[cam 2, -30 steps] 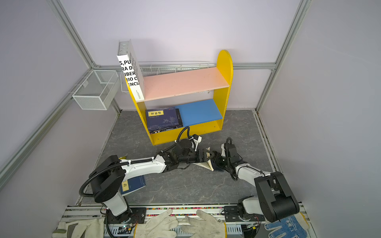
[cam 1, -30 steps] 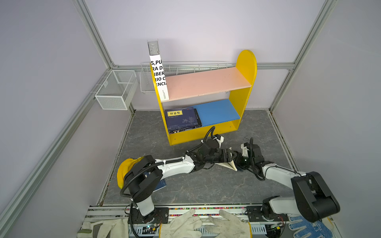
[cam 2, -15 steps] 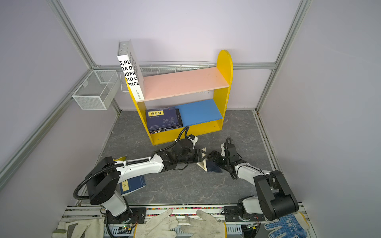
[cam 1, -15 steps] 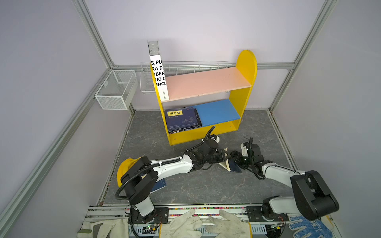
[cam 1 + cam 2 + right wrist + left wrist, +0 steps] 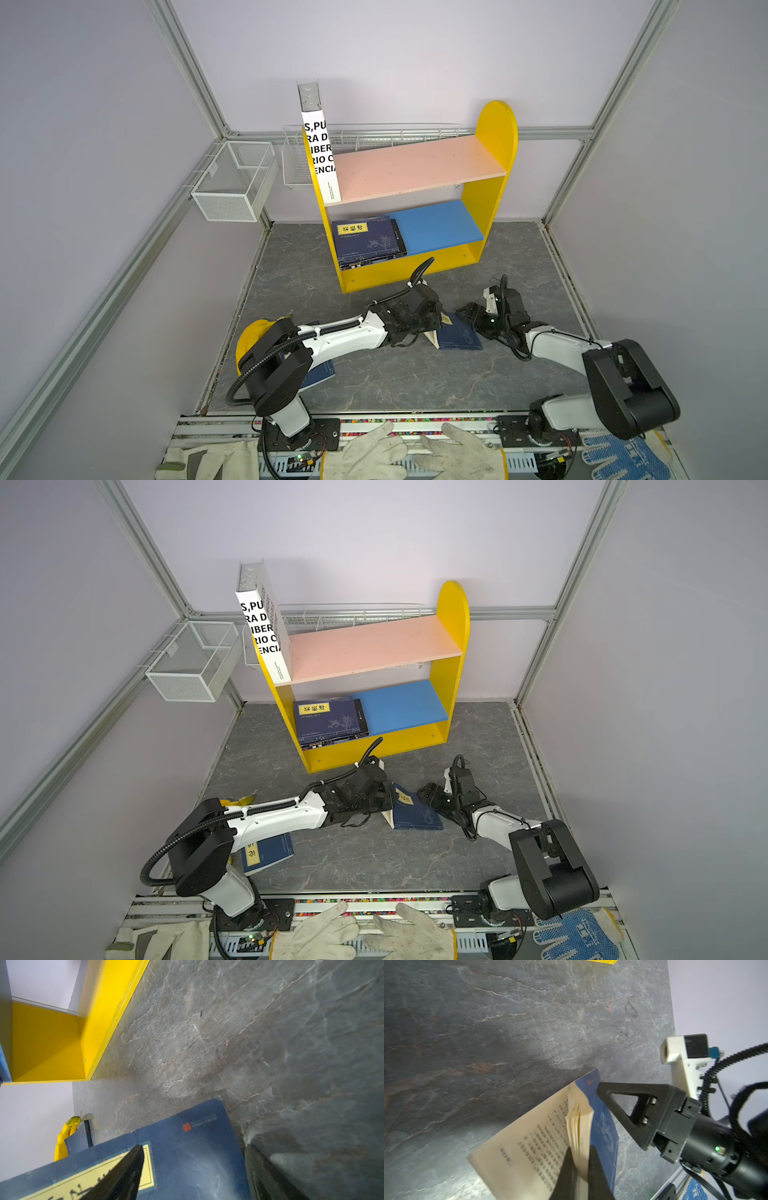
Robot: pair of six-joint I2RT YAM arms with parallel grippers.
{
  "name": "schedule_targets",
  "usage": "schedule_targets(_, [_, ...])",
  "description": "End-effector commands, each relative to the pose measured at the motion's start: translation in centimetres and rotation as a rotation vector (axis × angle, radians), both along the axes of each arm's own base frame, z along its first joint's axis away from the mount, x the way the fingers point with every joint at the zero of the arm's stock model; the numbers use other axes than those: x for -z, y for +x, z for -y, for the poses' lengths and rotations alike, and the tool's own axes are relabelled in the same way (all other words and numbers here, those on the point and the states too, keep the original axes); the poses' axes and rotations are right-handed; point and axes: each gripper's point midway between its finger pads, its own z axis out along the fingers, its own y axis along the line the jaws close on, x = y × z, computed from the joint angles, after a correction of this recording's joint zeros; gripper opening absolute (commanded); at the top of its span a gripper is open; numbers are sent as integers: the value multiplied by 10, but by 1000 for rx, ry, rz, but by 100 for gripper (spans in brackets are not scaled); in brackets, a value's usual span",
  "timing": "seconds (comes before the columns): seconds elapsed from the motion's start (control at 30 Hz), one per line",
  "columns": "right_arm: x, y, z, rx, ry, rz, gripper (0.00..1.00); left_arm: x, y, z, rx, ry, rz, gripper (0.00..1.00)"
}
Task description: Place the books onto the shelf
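White book [image 5: 320, 156]: "IBER", "ENCIA"

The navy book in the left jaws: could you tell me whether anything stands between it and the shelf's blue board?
Nothing visible does: only bare floor lies between the navy book and the shelf. The blue board's right half is bare; the stacked books fill its left.

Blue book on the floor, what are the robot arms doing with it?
The left gripper is shut on some pages of a blue book on the floor, which gapes open. The right gripper is open at the book's other edge. On the yellow shelf, a white book stands on the top board and a stack of books lies on the bottom board. A second blue book lies on the floor under the left arm.
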Motion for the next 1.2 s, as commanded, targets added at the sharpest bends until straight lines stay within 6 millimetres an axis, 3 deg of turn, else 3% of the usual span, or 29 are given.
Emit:
schedule_targets(0.0, [17,-28,12,11,-75,-125,82,-4,1,-9,5,67,33,0])
schedule_targets(0.2, [-48,-16,17,29,-69,60,99,-36,2,-24,29,70,120,0])
schedule_targets(0.33, [-89,-24,1,-83,1,139,95,-72,6,-40,36,25,194,0])
schedule_targets(0.5, [-122,-39,-28,-217,223,221,92,-135,8,-69,43,-90,305,0])
schedule_targets(0.7, [-161,-46,-57,-334,477,318,92,-210,-7,-111,76,-130,447,0])
schedule_targets(0.9, [-210,-56,-72,-433,606,436,92,-257,-25,-132,87,-193,540,0])
schedule_targets(1.17, [-258,-76,-82,-540,653,547,92,-299,-43,-133,148,-308,605,0])
